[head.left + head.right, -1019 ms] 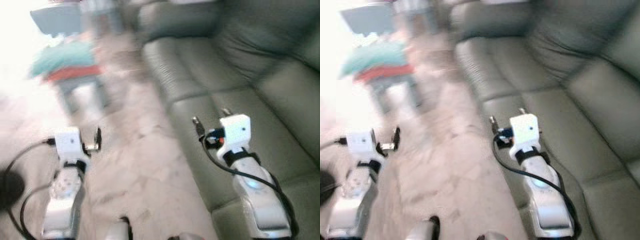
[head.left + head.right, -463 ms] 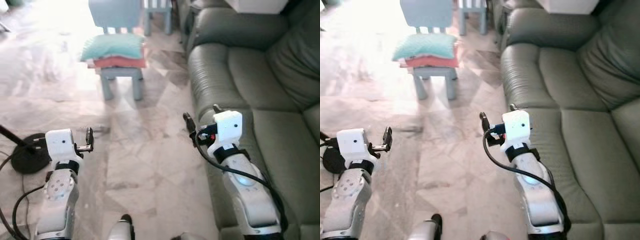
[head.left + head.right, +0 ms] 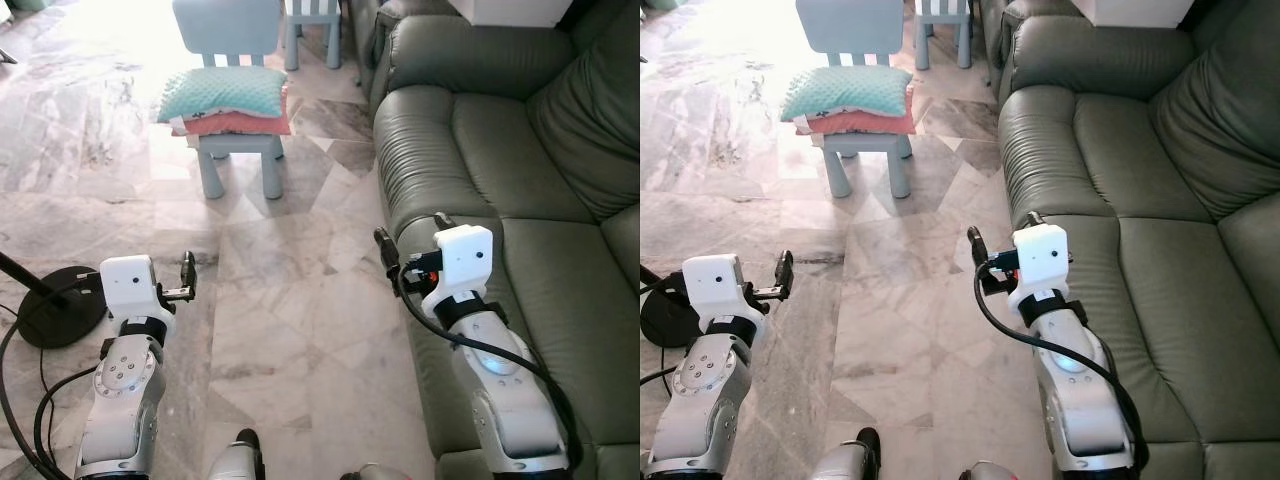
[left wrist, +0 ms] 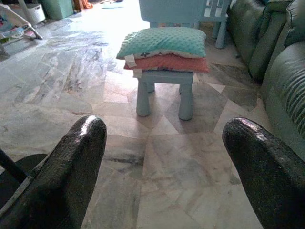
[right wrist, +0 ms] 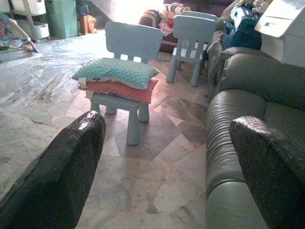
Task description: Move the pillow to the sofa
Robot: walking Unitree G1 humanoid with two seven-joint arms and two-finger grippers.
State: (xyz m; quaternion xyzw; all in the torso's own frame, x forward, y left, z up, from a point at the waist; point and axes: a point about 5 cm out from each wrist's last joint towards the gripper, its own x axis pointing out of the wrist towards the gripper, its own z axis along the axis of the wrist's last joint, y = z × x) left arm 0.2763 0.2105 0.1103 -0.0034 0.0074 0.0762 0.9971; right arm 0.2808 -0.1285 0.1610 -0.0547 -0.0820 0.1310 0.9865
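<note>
A teal dotted pillow (image 3: 222, 93) lies on top of a coral pillow (image 3: 240, 124) on the seat of a small light-blue chair (image 3: 225, 20), far ahead and to the left on the marble floor. The dark green leather sofa (image 3: 520, 190) runs along the right side. My left gripper (image 3: 186, 280) is raised low on the left, open and holding nothing. My right gripper (image 3: 410, 230) is raised by the sofa's front edge, open and holding nothing. Both wrist views look past their fingers at the teal pillow (image 4: 164, 40) (image 5: 116, 71), well out of reach.
A black round stand base (image 3: 55, 315) with a pole sits on the floor at the left. A second small blue chair (image 3: 310, 20) stands behind the first. A white box (image 3: 510, 10) rests on the sofa's far end. Storage bins (image 5: 28, 19) line the far wall.
The camera has swung and steadied: the blur is gone, and the chair with the pillows has shifted slightly in the picture. Both arms stay raised with the grippers open.
</note>
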